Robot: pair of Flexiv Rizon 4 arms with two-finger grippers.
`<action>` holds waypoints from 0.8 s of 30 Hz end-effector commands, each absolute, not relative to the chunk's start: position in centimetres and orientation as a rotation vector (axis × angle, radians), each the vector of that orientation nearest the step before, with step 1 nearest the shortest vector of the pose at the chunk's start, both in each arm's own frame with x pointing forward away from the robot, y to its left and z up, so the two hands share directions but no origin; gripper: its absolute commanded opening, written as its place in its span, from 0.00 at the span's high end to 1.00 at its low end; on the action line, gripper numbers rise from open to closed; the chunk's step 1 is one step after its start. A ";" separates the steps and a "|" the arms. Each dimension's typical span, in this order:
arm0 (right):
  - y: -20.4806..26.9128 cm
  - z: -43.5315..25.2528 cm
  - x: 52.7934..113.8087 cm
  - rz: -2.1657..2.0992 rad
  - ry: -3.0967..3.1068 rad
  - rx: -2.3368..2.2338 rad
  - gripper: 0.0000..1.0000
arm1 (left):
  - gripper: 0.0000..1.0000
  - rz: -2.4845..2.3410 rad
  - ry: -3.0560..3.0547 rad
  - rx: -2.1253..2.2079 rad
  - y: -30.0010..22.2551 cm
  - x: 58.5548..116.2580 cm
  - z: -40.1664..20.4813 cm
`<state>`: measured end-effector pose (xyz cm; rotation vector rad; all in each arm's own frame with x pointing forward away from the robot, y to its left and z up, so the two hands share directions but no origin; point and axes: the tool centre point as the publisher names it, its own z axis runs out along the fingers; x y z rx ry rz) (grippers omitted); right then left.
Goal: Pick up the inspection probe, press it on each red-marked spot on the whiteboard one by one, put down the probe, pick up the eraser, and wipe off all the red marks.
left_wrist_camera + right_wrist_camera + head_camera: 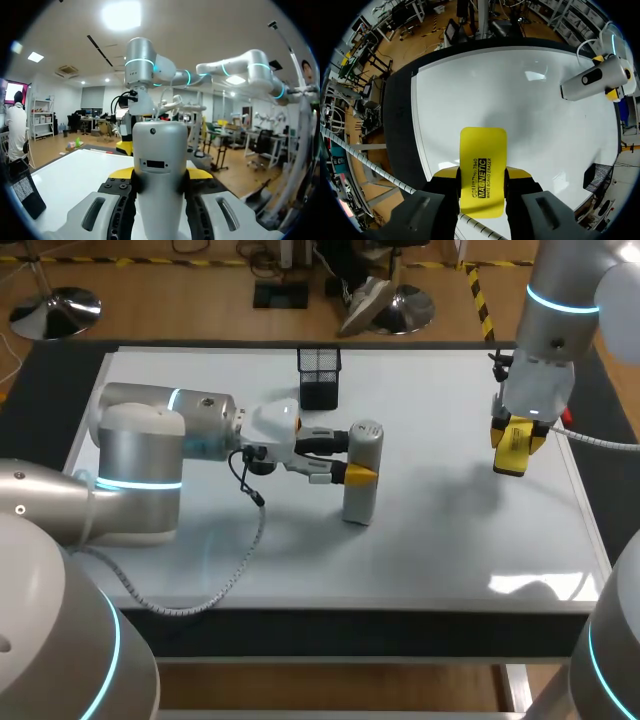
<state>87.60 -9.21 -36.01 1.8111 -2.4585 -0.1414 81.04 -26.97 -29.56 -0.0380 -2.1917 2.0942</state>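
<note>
Near the middle of the frame, the left pincer [360, 472] is clamped on the grey inspection probe [365, 440], one yellow fingertip on either side. The probe stands upright with its base down at the whiteboard [430, 540]. At the upper right, the right pincer [518, 440] grips the yellow eraser [512, 455] between both fingers, held clear of the board near its right edge. A black mesh holder [319, 377] stands at the upper middle of the table.

Yellow eraser [482, 170] (black lettering), grey probe [362, 480]
</note>
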 end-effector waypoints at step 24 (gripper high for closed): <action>-9.3 -35.9 87.6 -0.137 -2.457 1.813 1.00 | 1.00 1.966 -2.022 -0.332 -22.3 84.7 -26.2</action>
